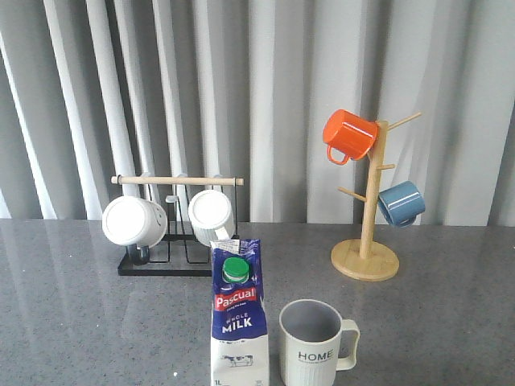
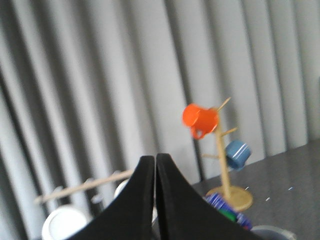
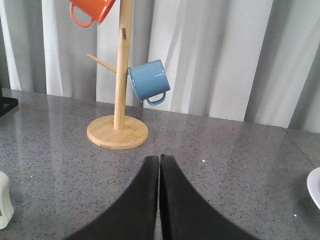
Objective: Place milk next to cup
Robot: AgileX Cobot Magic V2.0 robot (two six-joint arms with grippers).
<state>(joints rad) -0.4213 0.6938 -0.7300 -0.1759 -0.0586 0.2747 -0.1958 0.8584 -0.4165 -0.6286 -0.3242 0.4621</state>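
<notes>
The milk [image 1: 239, 318], a blue-and-white carton with a green cap, stands upright at the front of the grey table, just left of the cup. The cup [image 1: 315, 344], cream-white with "HOME" lettering, has its handle turned to the right. A small gap separates them. Neither gripper shows in the front view. My left gripper [image 2: 155, 158] is shut and empty, raised above the table, and the milk's top [image 2: 226, 209] shows low beside its fingers. My right gripper [image 3: 159, 158] is shut and empty over bare table, and the cup's edge [image 3: 4, 200] shows at one side of its view.
A wooden mug tree [image 1: 366, 233] with an orange mug [image 1: 349, 135] and a blue mug [image 1: 401, 203] stands at the back right. A black rack [image 1: 173, 241] with a wooden bar holds two plain white mugs at the back left. A white plate edge [image 3: 315, 187] shows at the right.
</notes>
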